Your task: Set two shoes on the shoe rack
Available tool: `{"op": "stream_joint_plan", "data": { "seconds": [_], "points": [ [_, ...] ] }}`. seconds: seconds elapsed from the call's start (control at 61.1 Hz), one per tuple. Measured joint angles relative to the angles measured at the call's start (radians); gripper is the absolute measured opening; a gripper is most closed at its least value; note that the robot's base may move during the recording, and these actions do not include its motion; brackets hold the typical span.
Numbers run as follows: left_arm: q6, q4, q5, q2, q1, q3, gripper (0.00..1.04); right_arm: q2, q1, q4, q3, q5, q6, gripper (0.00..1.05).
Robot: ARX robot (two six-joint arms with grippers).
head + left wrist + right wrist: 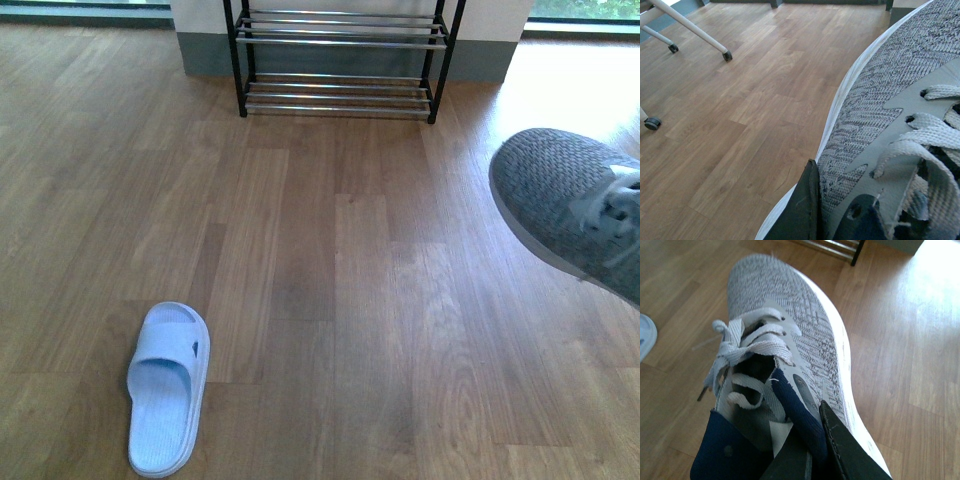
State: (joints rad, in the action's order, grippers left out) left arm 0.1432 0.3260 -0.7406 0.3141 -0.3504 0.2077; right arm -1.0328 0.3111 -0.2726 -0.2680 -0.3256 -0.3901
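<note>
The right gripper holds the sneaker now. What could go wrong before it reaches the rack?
The right gripper pinches only the collar of the grey sneaker, so it might tilt or slip. The shoe rack has only thin rods, so the sole could settle unevenly or tip.

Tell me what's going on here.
The right gripper holds a grey sneaker by its collar, raised off the wood floor. The left gripper also seems clamped on a sneaker; whether it is the same shoe is unclear. A pale-blue slide lies on the floor, and the shoe rack ahead holds nothing yet.
</note>
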Motion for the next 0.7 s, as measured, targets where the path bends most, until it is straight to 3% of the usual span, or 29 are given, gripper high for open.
{"op": "stream_joint_plan", "data": {
  "seconds": [0.213,0.704],
  "points": [
    [0.0,0.0,0.0,0.0,0.0,0.0,0.02,0.407,0.116,0.183,0.056,-0.129,0.02,0.01],
    [0.0,0.0,-0.011,0.0,0.0,0.0,0.02,0.432,0.123,0.184,0.055,-0.135,0.035,0.01]
  ]
}}
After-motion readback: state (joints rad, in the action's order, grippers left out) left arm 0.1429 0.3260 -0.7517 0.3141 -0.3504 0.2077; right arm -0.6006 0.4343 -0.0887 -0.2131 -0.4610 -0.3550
